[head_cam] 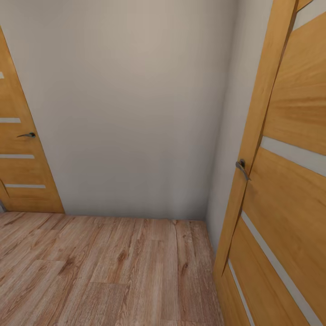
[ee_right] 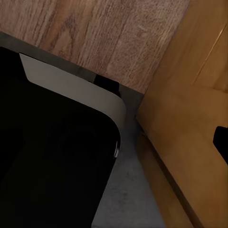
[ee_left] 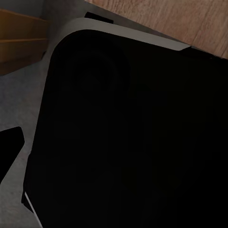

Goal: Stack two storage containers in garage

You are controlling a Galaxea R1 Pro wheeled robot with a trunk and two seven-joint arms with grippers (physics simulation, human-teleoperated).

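Note:
The storage containers are out of view. The head view looks into a corner with light wood-plank flooring (head_cam: 108, 271) and a plain pale wall (head_cam: 131, 113). In the left wrist view a dark tip (ee_left: 9, 149) at the frame's edge may be a finger of my left gripper. A similar dark tip (ee_right: 221, 141) sits at the edge of the right wrist view. Both wrist views look down on my black, rounded base (ee_left: 133, 137) (ee_right: 47, 156). Nothing shows between any fingers.
An orange-wood door with pale stripes (head_cam: 20, 154) stands shut at the left, handle (head_cam: 27, 135) facing me. A second such door (head_cam: 285, 181) stands open close on my right, handle (head_cam: 242, 168) sticking out. A grey surface (ee_right: 128, 199) lies between my base and that door.

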